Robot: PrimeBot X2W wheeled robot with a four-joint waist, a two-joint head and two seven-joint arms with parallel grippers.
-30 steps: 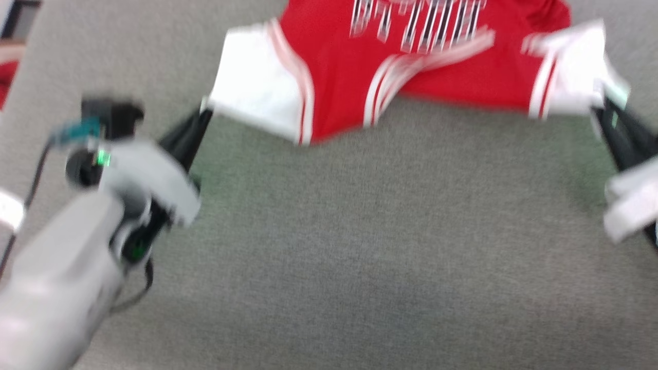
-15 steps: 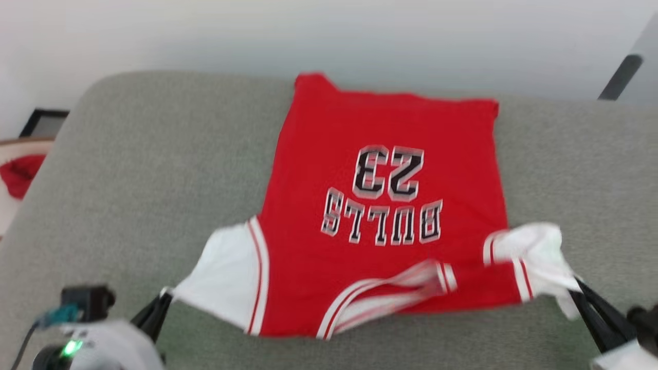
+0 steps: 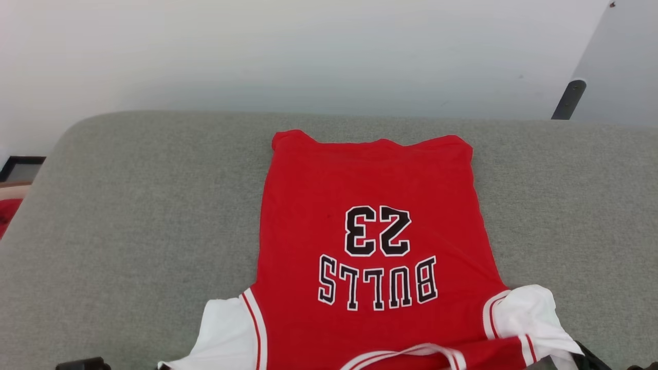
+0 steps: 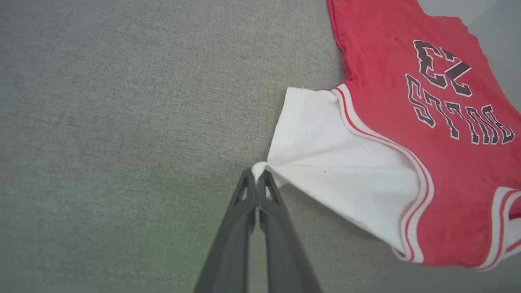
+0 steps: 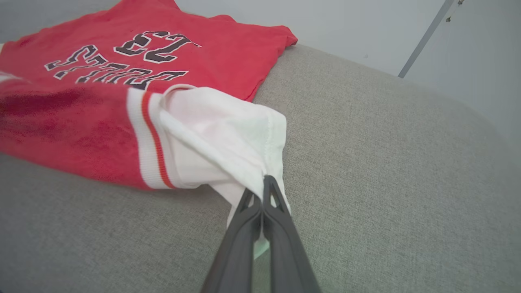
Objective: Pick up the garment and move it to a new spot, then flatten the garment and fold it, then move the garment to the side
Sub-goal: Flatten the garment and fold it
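- Left gripper (image 4: 256,176): fingers pressed together, pinching a corner of the left-hand sleeve (image 4: 325,138), white, pulled to a point at the tips.
- Right gripper (image 5: 262,186): fingers closed on the hem of the right-hand sleeve (image 5: 228,134), white, bunched and partly folded over the red shoulder.
- Red jersey (image 3: 370,205): spread front up on the grey cushion (image 3: 128,205), neck end nearest the robot, hem at the far edge; black "BULLS 23" lettering reads upside down from the head view.
- Striped neck trim (image 3: 411,353): crumpled, lying across the near chest.
- Red cloth (image 3: 6,216) and dark frame (image 3: 20,167): beyond the cushion's left end, well apart from the jersey.
- Pale wall (image 3: 308,51) and a dark slanted bar (image 3: 568,100): behind the cushion.
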